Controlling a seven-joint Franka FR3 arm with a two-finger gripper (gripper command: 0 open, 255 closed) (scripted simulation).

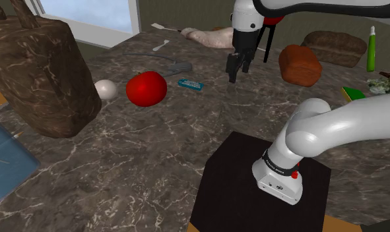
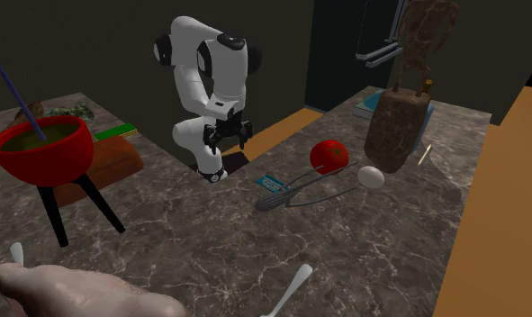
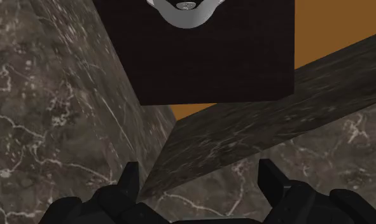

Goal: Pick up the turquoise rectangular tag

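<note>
Lying on veined stone (image 1: pixel 154 155), rectangular tag (image 1: pixel 191 84)

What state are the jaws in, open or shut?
Open: jaws stand apart in the wrist view, nothing between; tag lies untouched.

Our arm (image 1: pixel 332 125) is built of glossy white shells: round, tube-like links that swell into fat elbows. Dark bands mark the joints. The one at our base (image 1: pixel 278 178) is a black ring with pale lettering too small to read and a small red spot beside it; the white foot below bears tiny dark dots like screw heads. Black caps close our upper joints. Our gripper (image 1: pixel 237 71) is black all over, a blocky body ending in two short, blunt fingers (image 3: pixel 130 178). Our stand (image 1: pixel 239 191) is a plain black box.
</note>
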